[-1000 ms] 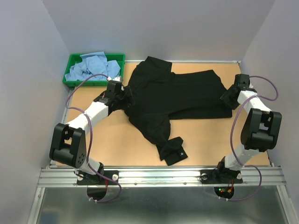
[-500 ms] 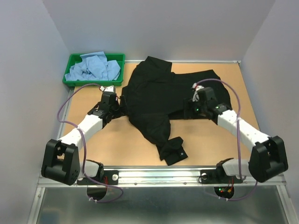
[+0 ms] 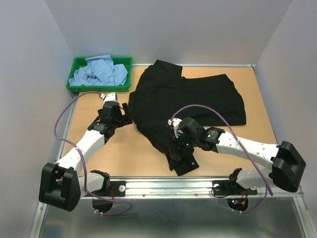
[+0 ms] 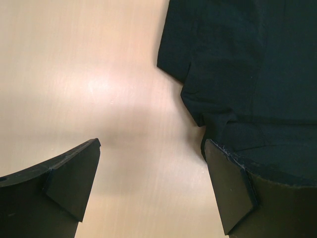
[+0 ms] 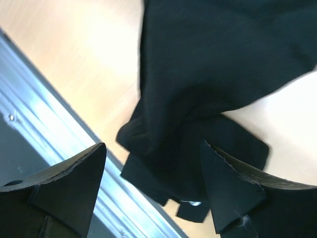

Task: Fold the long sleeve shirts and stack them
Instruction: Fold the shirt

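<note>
A black long sleeve shirt [image 3: 188, 99] lies spread over the middle of the table. One sleeve trails toward the front edge and ends in a bunched cuff [image 3: 185, 162]. My right gripper [image 3: 177, 149] hovers over that cuff, open and holding nothing. In the right wrist view, the cuff [image 5: 183, 148] with a pale button [image 5: 191, 203] lies between the fingers of the right gripper [image 5: 153, 171]. My left gripper [image 3: 123, 118] stands open beside the shirt's left edge. In the left wrist view, the left gripper [image 4: 151, 171] is over bare wood, its right finger [image 4: 228, 188] just over the shirt's hem [image 4: 218, 124]. Light blue shirts [image 3: 99, 72] fill the tray.
A green plastic tray [image 3: 75, 85] stands at the back left corner. A metal rail [image 3: 168, 187] runs along the table's front edge, just beyond the cuff, and the rail [image 5: 54, 129] also shows in the right wrist view. Grey walls close in the left, back and right sides.
My right arm swung from the shirt's far right edge across to the sleeve cuff near the front, its jaws opening wider. The left gripper opened fully and drew back a little from the shirt's left edge.
</note>
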